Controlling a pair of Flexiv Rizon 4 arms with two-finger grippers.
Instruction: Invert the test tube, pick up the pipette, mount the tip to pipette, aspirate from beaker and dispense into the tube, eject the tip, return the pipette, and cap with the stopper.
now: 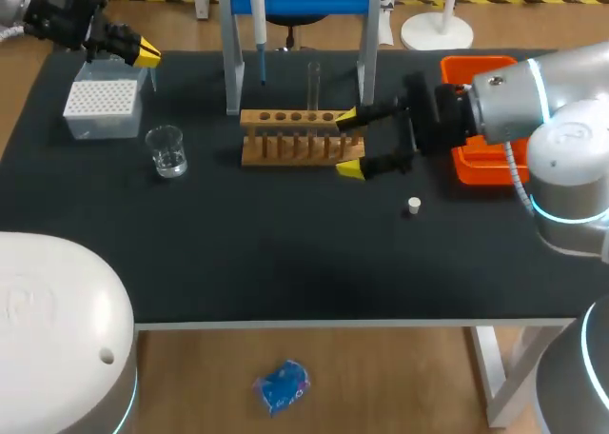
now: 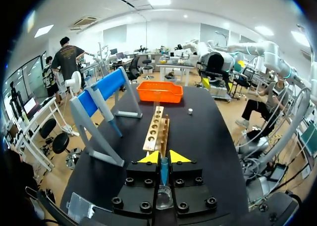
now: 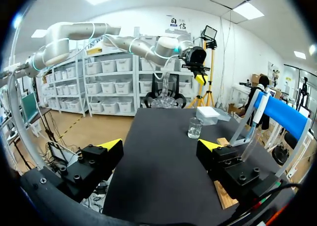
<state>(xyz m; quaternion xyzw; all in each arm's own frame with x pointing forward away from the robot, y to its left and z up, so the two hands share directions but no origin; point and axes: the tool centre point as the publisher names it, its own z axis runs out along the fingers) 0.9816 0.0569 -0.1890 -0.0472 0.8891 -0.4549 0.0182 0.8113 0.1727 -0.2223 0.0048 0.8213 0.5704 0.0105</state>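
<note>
Right gripper (image 1: 348, 144) is spread at the wooden rack's (image 1: 295, 137) end; left gripper (image 1: 147, 53), pressed together, hangs over the table's (image 1: 285, 253) far-left corner.

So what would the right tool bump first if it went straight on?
Probably the beaker, straight ahead of the right tool. The wooden rack sits beside one finger, maybe close enough to brush.

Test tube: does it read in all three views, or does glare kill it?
Head view: test tube faint but visible, clear glass against the black table, no glare. Right wrist view: faint too. Left wrist view: cannot make it out at the wooden rack.
</note>
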